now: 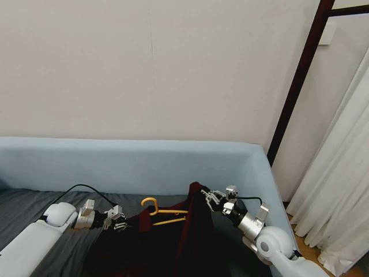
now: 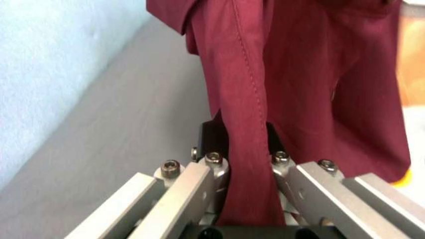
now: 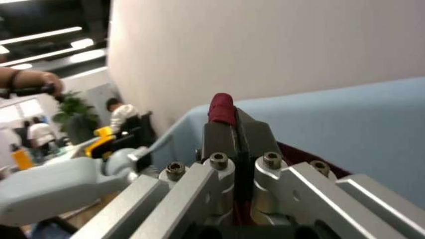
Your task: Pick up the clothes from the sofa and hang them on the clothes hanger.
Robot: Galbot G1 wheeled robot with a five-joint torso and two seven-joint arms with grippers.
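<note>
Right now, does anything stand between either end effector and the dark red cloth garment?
Nothing visible: the left end effector and the right end effector each pinch a fold of the dark red cloth garment.

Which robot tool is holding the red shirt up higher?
The right tool: it pinches the red shirt into a raised peak; the left tool grips it lower down.

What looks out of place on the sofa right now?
The yellow hanger lies on the sofa, partly buried in the dark red garment. The right gripper, jaws shut on a fold, holds it up in a peak. The left gripper is shut on the opposite edge. No damage visible.
</note>
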